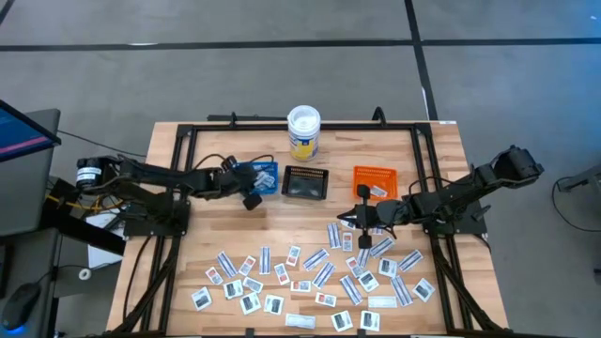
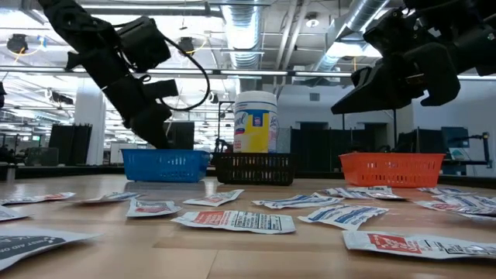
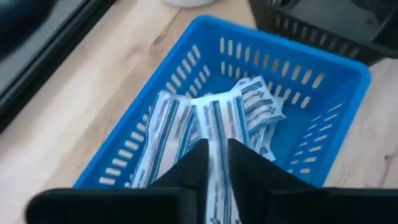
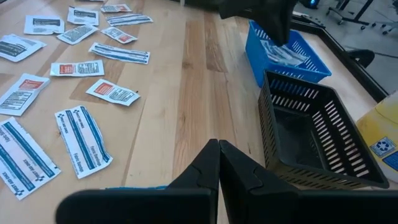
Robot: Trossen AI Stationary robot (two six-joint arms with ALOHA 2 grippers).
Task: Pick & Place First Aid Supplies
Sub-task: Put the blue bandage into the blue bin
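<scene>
Many first aid packets (image 1: 319,277) lie flat and scattered on the near half of the wooden table; they also show in the low view (image 2: 232,221) and the right wrist view (image 4: 81,140). My left gripper (image 1: 252,195) is over the blue tray (image 3: 205,93), which holds several white-and-blue strip packets (image 3: 249,112). It is slightly open over one strip packet (image 3: 217,168). My right gripper (image 4: 219,163) is shut and empty. It hangs above the table (image 1: 362,218), near the orange tray (image 1: 374,183). My left gripper has its two fingers parted over a white-and-blue strip packet (image 3: 217,163). The fingers lie along the strip, whose far end (image 3: 214,115) reaches out onto the other strips in the blue tray. The fingers slant down into the tray from the table's left.
A black tray (image 1: 305,183) stands between the blue tray (image 1: 263,176) and the orange one. A white-lidded, yellow-labelled tub (image 1: 303,131) stands behind them. A dark frame (image 1: 188,131) runs around the table's far and side edges. The orange tray holds a packet (image 1: 378,192).
</scene>
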